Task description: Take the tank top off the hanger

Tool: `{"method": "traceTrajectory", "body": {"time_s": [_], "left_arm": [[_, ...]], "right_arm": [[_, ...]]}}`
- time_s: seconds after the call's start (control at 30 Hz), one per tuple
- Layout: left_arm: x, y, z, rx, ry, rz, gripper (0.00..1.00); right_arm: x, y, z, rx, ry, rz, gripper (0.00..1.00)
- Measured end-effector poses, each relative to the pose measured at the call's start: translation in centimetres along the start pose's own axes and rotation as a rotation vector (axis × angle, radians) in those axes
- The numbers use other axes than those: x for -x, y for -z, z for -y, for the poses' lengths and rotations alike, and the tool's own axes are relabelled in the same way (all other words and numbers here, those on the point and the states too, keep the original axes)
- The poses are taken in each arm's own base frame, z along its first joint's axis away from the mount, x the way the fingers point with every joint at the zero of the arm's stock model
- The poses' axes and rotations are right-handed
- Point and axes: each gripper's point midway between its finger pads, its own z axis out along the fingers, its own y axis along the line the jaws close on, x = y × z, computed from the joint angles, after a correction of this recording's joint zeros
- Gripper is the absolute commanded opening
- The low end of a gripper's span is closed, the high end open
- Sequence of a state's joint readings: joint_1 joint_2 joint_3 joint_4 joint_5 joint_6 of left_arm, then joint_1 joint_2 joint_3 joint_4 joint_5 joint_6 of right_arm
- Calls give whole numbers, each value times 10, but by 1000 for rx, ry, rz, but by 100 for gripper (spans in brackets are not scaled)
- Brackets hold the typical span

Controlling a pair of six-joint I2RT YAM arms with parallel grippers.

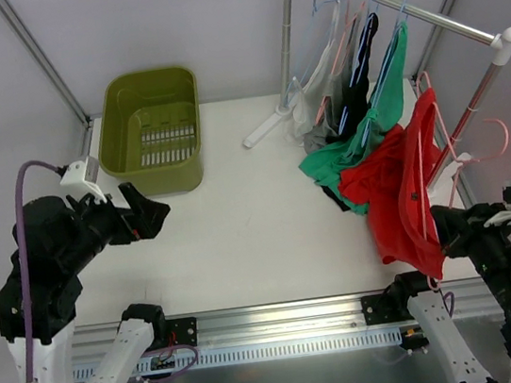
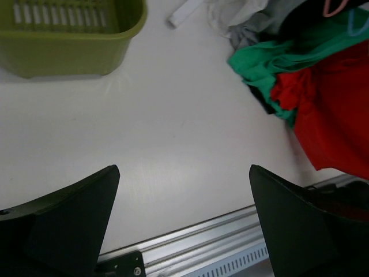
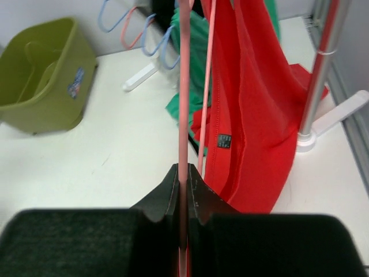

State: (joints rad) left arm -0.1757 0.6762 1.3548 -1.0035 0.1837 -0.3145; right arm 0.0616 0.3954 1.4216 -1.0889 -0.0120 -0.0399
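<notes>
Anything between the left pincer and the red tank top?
Nothing visible. Only white table lies between the open left pincer and the red fabric tank top; the crumpled green garment sits beside it, farther back. The right pincer grips its pink hanger.

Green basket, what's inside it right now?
Nothing shows inside the green basket: only its bare slotted floor. The strip of floor just behind its near wall is hidden from the top camera, so that part cannot be checked.

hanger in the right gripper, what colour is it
Pink. The hanger shows best in the right wrist view, pinched in the right gripper.
</notes>
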Motion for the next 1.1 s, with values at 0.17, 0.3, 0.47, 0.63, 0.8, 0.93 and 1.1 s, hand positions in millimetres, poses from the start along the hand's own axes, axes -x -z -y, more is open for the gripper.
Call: {"method": "traceTrajectory", "body": {"time_s": [0.17,0.3,0.47,0.63,0.8,0.93,1.1], "left_arm": [[50,8,66,-295,-47,35,99],[80,15,109,-519,-62,108,99],[112,24,156,-733,-113,171,99],[143,27,202,-887,-192,216,99],[148,32,212,-913,-229,250,99],[149,55,204,-897,-259,345,99],[154,68,201,-885,-280,439,99]], "right_arm": [[7,35,-27,180,22,10,0],[26,74,-55,377,42,47,0],[48,119,-83,622,69,70,0],[88,156,-103,839,86,122,0],[107,138,-128,953,86,54,0],[99,72,-150,937,42,-125,0],[73,-20,-174,886,-38,-354,0]]}}
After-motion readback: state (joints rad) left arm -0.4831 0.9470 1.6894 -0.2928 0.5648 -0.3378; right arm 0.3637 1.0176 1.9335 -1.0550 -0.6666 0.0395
